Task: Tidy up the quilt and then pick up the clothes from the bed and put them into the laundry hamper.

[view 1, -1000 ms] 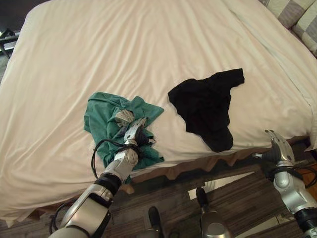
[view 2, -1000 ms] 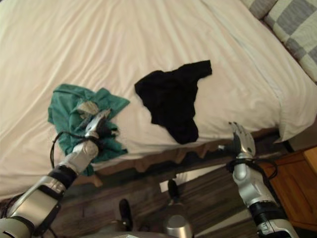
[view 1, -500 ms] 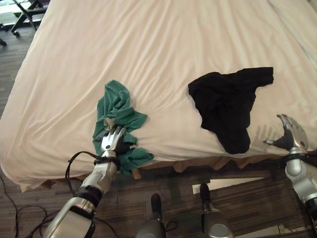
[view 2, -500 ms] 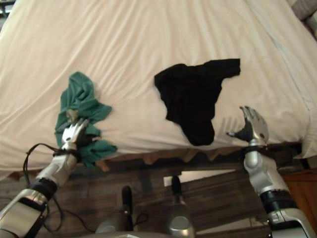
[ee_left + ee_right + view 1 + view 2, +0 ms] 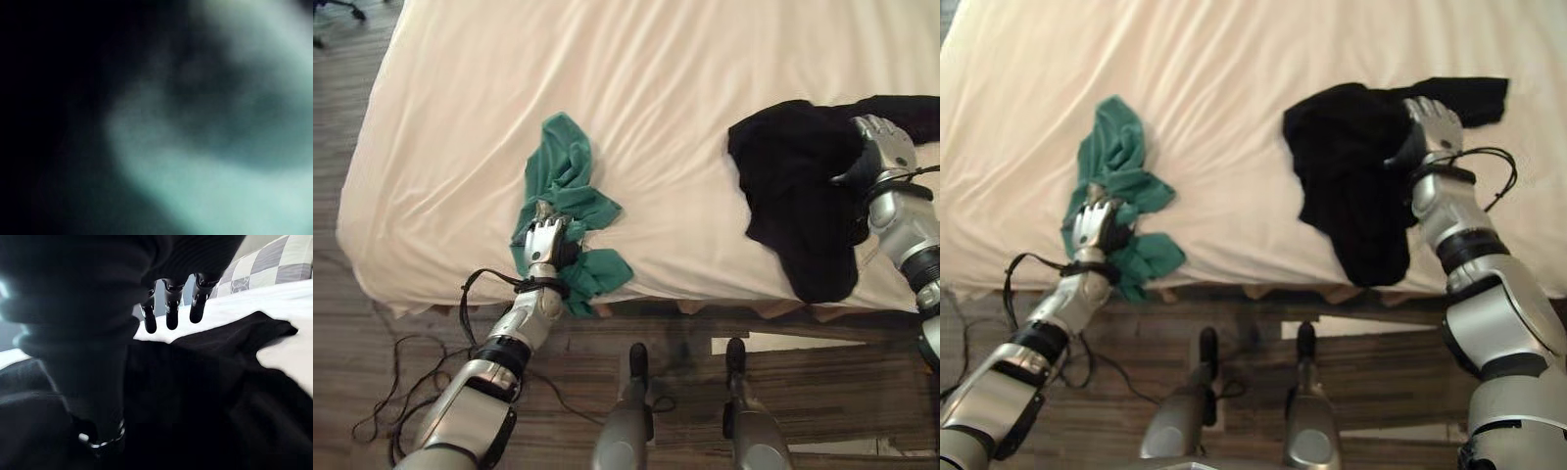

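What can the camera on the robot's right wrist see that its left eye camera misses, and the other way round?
Only the right wrist view shows a grey-and-white checked pillow past the fingertips. Only the left eye view shows the green garment bunched in the left hand, plus the wooden floor. Both show the right hand over the black garment on the cream quilt.
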Controlling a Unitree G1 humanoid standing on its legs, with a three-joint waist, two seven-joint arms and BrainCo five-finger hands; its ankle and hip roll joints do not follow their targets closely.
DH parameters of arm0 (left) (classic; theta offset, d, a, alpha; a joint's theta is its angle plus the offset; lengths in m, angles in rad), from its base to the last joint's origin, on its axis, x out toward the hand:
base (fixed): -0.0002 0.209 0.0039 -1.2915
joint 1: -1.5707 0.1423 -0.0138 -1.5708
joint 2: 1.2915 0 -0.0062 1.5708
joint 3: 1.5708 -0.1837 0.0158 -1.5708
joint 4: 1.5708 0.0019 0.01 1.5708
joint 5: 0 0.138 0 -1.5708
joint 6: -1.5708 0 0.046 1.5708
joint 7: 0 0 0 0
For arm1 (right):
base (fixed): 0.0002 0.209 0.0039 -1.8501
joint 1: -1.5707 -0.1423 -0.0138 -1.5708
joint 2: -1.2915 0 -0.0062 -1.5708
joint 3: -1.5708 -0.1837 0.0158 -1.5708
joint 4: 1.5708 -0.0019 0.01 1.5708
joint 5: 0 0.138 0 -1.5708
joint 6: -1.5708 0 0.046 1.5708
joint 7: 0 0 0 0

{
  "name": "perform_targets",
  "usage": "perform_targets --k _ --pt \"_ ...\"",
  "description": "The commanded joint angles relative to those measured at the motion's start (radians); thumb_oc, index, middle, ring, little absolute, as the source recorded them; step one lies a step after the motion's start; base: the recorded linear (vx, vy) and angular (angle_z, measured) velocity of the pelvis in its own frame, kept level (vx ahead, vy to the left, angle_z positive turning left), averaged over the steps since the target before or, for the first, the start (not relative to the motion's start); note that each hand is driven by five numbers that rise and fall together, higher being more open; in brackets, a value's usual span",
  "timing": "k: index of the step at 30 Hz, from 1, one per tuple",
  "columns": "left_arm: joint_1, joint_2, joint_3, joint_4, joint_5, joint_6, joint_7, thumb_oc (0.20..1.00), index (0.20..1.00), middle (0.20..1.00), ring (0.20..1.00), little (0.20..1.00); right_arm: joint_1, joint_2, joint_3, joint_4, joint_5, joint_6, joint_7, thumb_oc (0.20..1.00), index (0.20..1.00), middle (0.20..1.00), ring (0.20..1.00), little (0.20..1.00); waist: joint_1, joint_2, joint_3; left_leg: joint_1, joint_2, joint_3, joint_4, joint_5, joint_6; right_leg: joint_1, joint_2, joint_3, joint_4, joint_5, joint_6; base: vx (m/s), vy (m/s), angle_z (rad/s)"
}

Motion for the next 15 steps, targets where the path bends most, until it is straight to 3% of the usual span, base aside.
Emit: perform_targets --k 1,3,4,5,6,7,8,10,15 --pt "0.296 0.009 -0.071 0.164 -0.106 0.062 -0.112 0.200 0.200 0.200 0.200 0.200 -0.039 0.021 -0.020 0.090 0.040 0.014 0.017 1.000 1.000 1.000 1.000 1.000 0.055 -0.092 0.017 -0.084 -0.008 0.019 -0.001 0.029 -0.037 -0.050 -0.060 0.031 -0.005 0.012 0.018 0.00 0.010 0.12" --pt "0.314 -0.007 -0.077 0.098 -0.126 0.041 -0.127 0.200 0.200 0.200 0.200 0.200 -0.016 0.063 -0.037 0.148 0.055 0.018 0.048 1.000 1.000 1.000 1.000 1.000 0.063 -0.083 0.009 -0.080 -0.011 0.018 -0.001 0.027 -0.036 -0.044 -0.060 0.026 -0.005 0.007 0.018 0.00 0.016 0.15" --pt "0.325 -0.013 -0.077 0.068 -0.145 0.030 -0.140 0.200 0.200 0.200 0.200 0.200 0.009 0.085 -0.042 0.176 0.055 0.017 0.067 0.514 0.514 0.514 0.514 0.514 0.067 -0.081 0.004 -0.076 -0.012 0.015 -0.001 0.025 -0.035 -0.035 -0.062 0.022 -0.005 0.004 0.019 0.01 0.023 0.16" --pt "0.330 -0.021 -0.077 0.040 -0.160 0.019 -0.150 0.200 0.200 0.200 0.200 0.200 0.040 0.102 -0.061 0.192 0.067 0.017 0.077 0.200 0.200 0.200 0.200 0.200 0.068 -0.078 -0.001 -0.072 -0.014 0.014 -0.001 0.023 -0.034 -0.027 -0.063 0.017 -0.005 0.002 0.020 0.01 0.033 0.23" --pt "0.338 -0.023 -0.075 0.021 -0.166 0.014 -0.159 0.200 0.200 0.200 0.200 0.200 0.073 0.114 -0.082 0.198 0.078 0.016 0.089 0.200 0.200 0.200 0.200 0.200 0.069 -0.077 -0.006 -0.067 -0.016 0.012 -0.001 0.021 -0.032 -0.019 -0.064 0.014 -0.005 -0.001 0.021 0.05 0.079 0.25" --pt "0.356 -0.035 -0.053 -0.039 -0.192 -0.001 -0.187 0.200 0.200 0.200 0.200 0.200 0.283 0.187 -0.170 0.137 0.119 0.001 0.110 0.200 0.200 0.200 0.200 0.200 0.057 -0.093 -0.027 -0.031 -0.022 0.011 -0.001 -0.003 -0.024 0.021 -0.070 0.005 -0.005 -0.013 0.026 0.04 0.071 0.24" --pt "0.357 -0.034 -0.053 -0.039 -0.192 -0.001 -0.187 0.200 0.200 0.200 0.200 0.200 0.285 0.188 -0.172 0.135 0.118 0.001 0.110 0.200 0.200 0.200 0.200 0.200 0.057 -0.094 -0.029 -0.034 -0.023 0.011 -0.001 0.000 -0.023 0.018 -0.071 0.005 -0.005 -0.011 0.026 0.07 0.078 0.24" --pt "0.385 -0.040 0.016 -0.071 -0.224 0.001 -0.212 0.200 0.200 0.200 0.200 0.200 0.557 0.232 -0.306 -0.008 0.181 -0.020 0.120 0.200 0.200 0.200 0.200 0.200 0.030 -0.124 -0.057 0.015 -0.028 0.017 -0.001 -0.031 -0.010 0.061 -0.081 -0.006 -0.005 -0.016 0.033 0.08 0.044 0.17" --pt "0.439 -0.054 0.101 -0.085 -0.280 -0.001 -0.248 0.200 0.200 0.200 0.200 0.200 0.848 0.309 -0.419 -0.187 0.234 -0.057 0.163 0.200 0.200 0.200 0.200 0.200 -0.006 -0.160 -0.103 0.079 -0.039 0.030 -0.001 -0.062 0.009 0.110 -0.095 -0.006 -0.005 -0.020 0.043 0.09 0.060 0.02"
